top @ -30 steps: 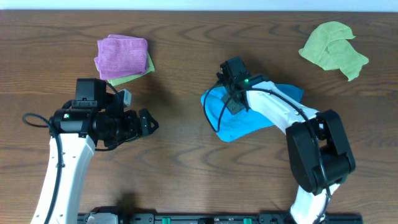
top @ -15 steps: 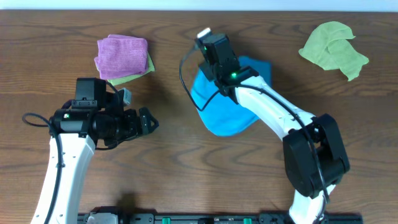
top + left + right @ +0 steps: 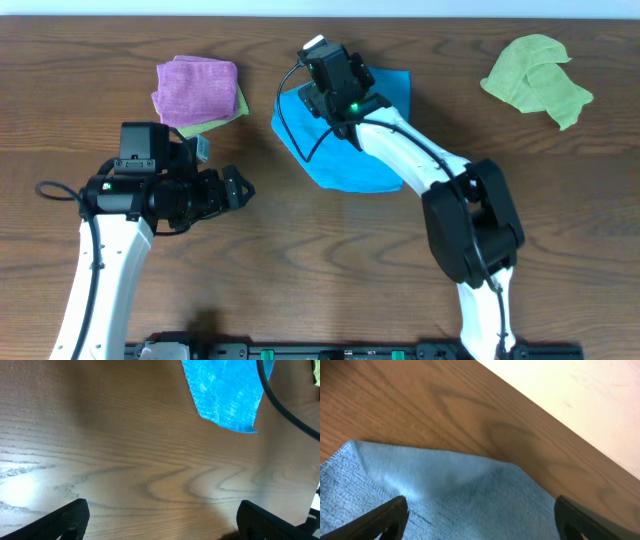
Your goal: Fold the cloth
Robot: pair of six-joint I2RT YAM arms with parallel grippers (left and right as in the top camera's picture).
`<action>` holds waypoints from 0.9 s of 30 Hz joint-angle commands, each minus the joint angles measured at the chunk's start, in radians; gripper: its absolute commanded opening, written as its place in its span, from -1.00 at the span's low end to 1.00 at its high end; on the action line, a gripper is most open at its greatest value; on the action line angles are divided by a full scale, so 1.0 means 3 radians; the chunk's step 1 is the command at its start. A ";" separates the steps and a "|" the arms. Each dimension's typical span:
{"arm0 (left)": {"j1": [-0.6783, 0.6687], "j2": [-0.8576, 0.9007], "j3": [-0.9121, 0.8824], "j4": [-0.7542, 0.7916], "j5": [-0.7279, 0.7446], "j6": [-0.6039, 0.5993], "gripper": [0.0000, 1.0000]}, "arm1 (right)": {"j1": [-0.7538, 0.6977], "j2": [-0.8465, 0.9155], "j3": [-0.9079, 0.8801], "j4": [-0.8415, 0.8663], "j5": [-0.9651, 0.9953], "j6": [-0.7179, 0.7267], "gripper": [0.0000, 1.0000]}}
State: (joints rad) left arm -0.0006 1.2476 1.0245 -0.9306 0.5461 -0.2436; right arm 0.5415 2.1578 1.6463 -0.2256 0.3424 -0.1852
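Two robot arms work at a brown wood-grain table (image 3: 300, 260), seen from above and from a camera on each wrist.

The cloth (image 3: 345, 165), bright sky blue, lies at the far middle of the table. It sits to the right of a purple cloth (image 3: 195, 88) and well left of a crumpled yellow-green cloth (image 3: 535, 80) near the far right corner. Its outline is uneven, with one corner reaching toward the far edge and another pointing left. No white tag can be made out.

The right gripper (image 3: 325, 75) sits above the far left part of the cloth, and its arm stretches across the fabric from the near right. In the right wrist view its two fingers stand wide apart at the bottom corners, so the right gripper (image 3: 480, 520) is spread and holds nothing. Blue fabric (image 3: 445, 490) fills the space below it, and the table's far edge lies beyond.

The left gripper (image 3: 238, 190) hovers over bare wood, left of the cloth and apart from it. In its own view the left gripper (image 3: 165, 525) also has its fingers spread and holds nothing. One corner of the cloth (image 3: 225, 395) shows ahead, beside a black cable (image 3: 285, 405).

A second yellow-green cloth (image 3: 235, 108) peeks out from under the purple one
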 commanded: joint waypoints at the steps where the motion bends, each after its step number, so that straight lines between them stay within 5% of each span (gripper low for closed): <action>1: 0.0000 0.0001 0.0071 0.0055 -0.0022 -0.0025 0.91 | 0.0038 -0.0327 0.0098 -0.0242 0.0134 0.0284 0.94; 6: 0.0000 0.0001 0.0071 0.0097 -0.0019 -0.0029 0.91 | -0.0018 -0.0664 0.0098 -0.0938 0.0051 0.1045 0.99; 12: 0.0000 0.0001 0.0071 0.0098 -0.0018 -0.0282 0.91 | -0.0354 -0.0951 0.0097 -0.2127 -0.0785 0.2097 0.97; 27: 0.0000 0.0001 0.0071 0.0090 -0.0008 -0.0440 0.91 | -0.0886 -0.0960 -0.0548 -0.2433 -0.1897 0.2293 0.94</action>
State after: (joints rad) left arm -0.0006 1.2476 1.0260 -0.9009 0.5465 -0.3672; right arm 0.2890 1.8801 1.5257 -0.9623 -0.1287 0.4698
